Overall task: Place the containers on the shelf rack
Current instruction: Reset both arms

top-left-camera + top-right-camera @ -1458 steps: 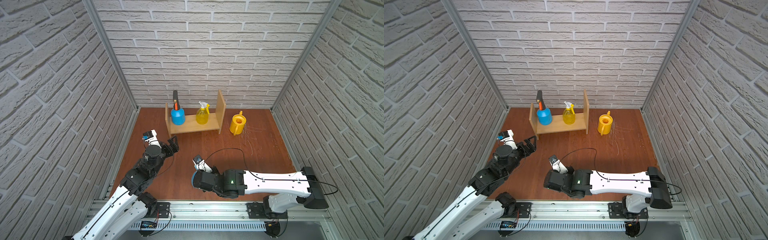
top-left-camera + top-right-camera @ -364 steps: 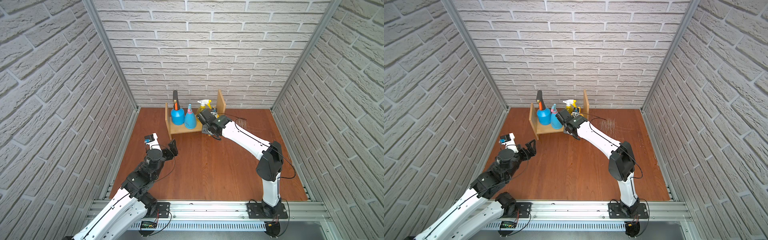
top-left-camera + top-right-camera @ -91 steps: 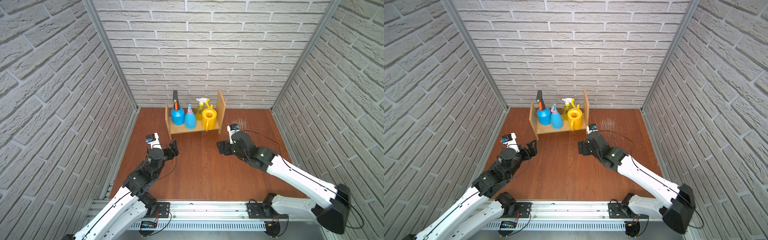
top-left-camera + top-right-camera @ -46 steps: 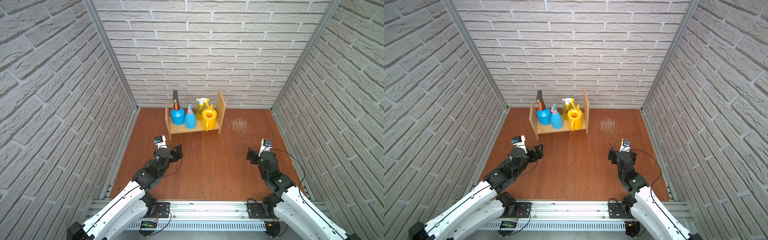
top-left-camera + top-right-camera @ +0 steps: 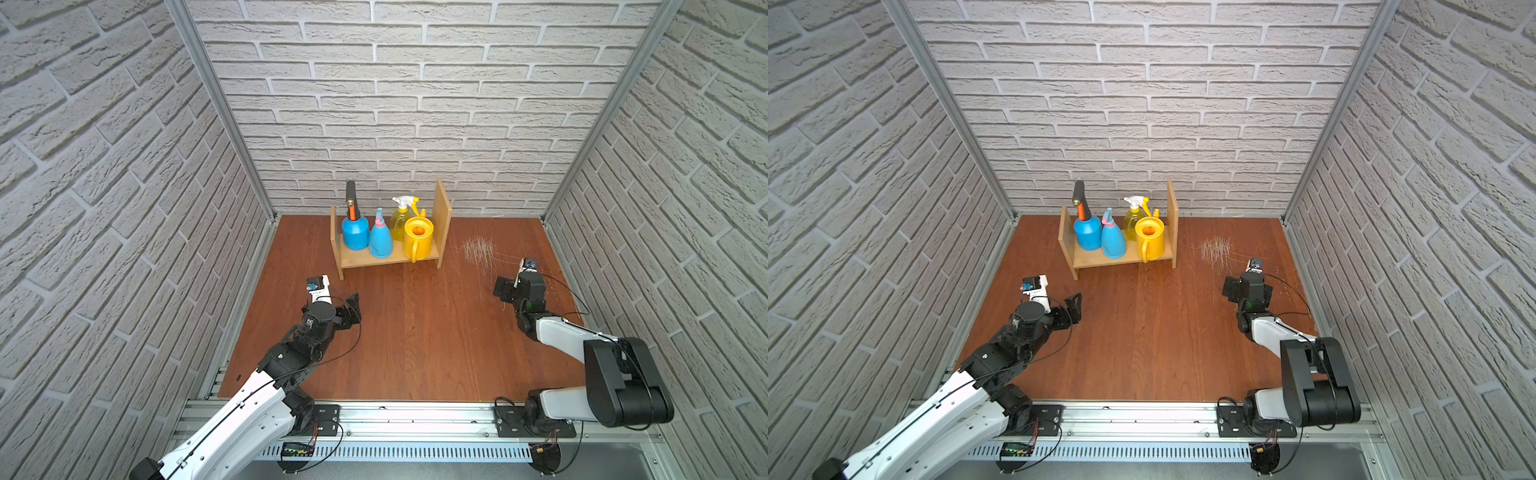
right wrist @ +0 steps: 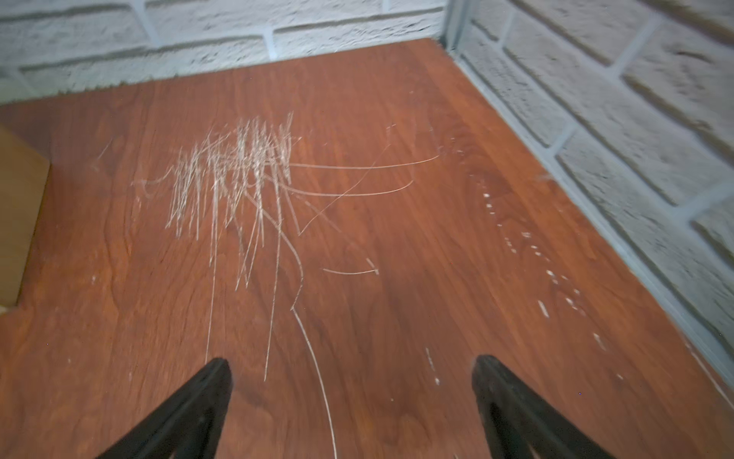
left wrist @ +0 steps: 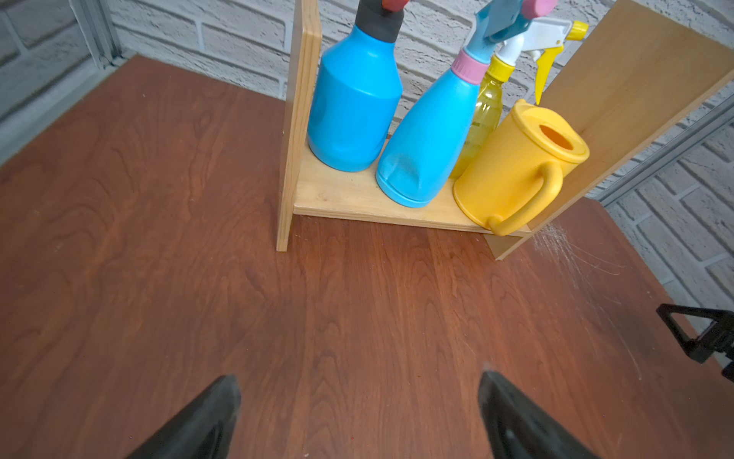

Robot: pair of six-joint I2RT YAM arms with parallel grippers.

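All the containers stand on the light-wood shelf rack (image 5: 361, 257) by the back wall: blue pump sprayer (image 5: 355, 235), blue-pink teardrop bottle (image 5: 380, 241), translucent yellow trigger bottle (image 5: 399, 224) behind, and yellow watering can (image 5: 417, 243) with its handle over the front edge. The left wrist view shows them close up on the rack (image 7: 337, 194). My left gripper (image 5: 351, 307) (image 7: 359, 387) hovers open over bare floor in front of the rack. My right gripper (image 5: 500, 286) (image 6: 351, 369) is open and empty, off to the rack's right.
Pale scratches (image 5: 478, 249) (image 6: 238, 179) mark the brown floor right of the rack. Brick walls close in the back and both sides, with metal posts in the back corners. An aluminium rail (image 5: 415, 415) runs along the front.
My right arm has drawn back from in front of the rack to the right side, its jaws opening fully. The left arm lowered slightly.
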